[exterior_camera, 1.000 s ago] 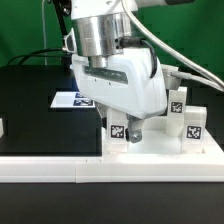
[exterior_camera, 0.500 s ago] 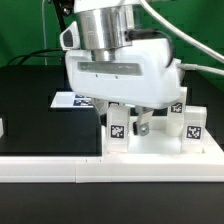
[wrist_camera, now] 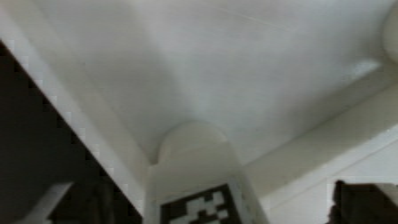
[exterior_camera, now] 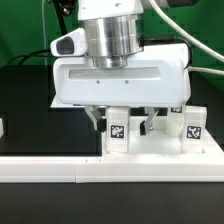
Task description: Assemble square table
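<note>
My tool (exterior_camera: 128, 122) hangs low over the square table top (exterior_camera: 165, 150), fingers spread apart on either side of a tagged leg block (exterior_camera: 118, 130), not clamped on it. The top lies on the black tabletop (exterior_camera: 40, 110) against the white border rail (exterior_camera: 60, 168). Two more leg blocks (exterior_camera: 193, 126) stand toward the exterior view's right.

The arm points straight down, its pincer (exterior_camera: 133, 122) spread wide.

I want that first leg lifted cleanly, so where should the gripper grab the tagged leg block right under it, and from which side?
Grip the leg block across its upper end, coming straight down from above. It stands upright on the table top, and the gripper already hangs directly over it, so its top is the free part.
</note>
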`<state>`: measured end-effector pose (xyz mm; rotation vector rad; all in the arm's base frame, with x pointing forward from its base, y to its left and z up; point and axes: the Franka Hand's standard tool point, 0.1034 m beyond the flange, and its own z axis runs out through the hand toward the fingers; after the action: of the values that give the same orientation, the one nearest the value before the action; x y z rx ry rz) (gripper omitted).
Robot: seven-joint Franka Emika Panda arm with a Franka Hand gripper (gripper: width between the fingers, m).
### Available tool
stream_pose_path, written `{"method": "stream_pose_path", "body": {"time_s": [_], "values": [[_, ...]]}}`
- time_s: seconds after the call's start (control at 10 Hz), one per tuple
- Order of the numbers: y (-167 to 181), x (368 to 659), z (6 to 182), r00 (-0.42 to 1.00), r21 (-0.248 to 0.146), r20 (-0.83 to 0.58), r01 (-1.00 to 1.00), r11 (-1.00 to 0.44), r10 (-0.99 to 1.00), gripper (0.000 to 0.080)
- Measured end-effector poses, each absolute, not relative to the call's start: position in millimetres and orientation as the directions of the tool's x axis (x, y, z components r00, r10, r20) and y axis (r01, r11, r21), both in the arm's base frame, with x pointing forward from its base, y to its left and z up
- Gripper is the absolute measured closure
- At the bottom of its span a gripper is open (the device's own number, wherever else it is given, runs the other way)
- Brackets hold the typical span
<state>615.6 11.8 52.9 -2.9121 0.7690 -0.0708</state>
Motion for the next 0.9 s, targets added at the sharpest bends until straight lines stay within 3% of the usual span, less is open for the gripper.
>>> {"method": "stream_pose_path", "body": {"time_s": [0.1, 0.2, 0.3, 0.7, 0.8, 0.9], "values": [[11.7, 615.6, 52.8, 0.868, -0.136, 0.012, -0.49, -0.861, -0.496, 0.0334], [11.9, 615.5, 52.8, 0.853, -0.138, 0.008, -0.515, -0.846, -0.521, 0.0334], [8.1, 611.4, 50.0, 0.787, -0.128, -0.016, -0.613, -0.78, -0.616, 0.0503], [9.4, 612.0, 50.4, 0.62, -0.123, -0.045, -0.781, -0.612, -0.783, 0.0513], [10.5, 613.3, 50.1, 0.514, -0.112, -0.066, -0.856, -0.505, -0.855, 0.0513], [14.5, 618.7, 49.5, 0.328, -0.071, -0.114, -0.944, -0.322, -0.938, 0.0513]]}}
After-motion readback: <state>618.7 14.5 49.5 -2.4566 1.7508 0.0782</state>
